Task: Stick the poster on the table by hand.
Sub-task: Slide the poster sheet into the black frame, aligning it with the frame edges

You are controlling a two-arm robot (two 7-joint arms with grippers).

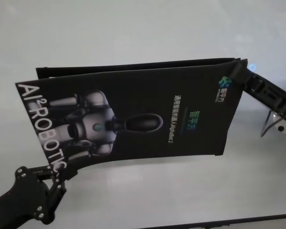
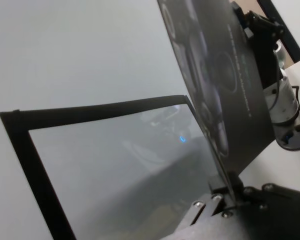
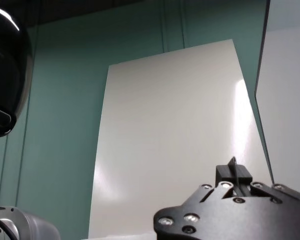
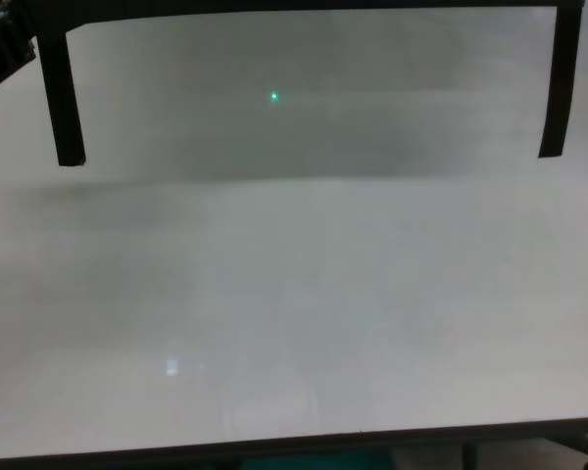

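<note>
Poster (image 1: 148, 114) held above worktop (image 1: 133, 33), pinched at one edge by closed left tool (image 1: 55, 177) and at the opposite edge by closed right tool (image 1: 242, 71).

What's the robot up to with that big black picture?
It is holding a poster between its two arms, above a white table. The left gripper pinches the poster's edge by the big white letters, and the right gripper grips the opposite end near the small logo. The sheet sags in a curve, printed side up, and its near edge looks clear of the tabletop, so it is not stuck down yet. Black strips hang at its corners.
</note>
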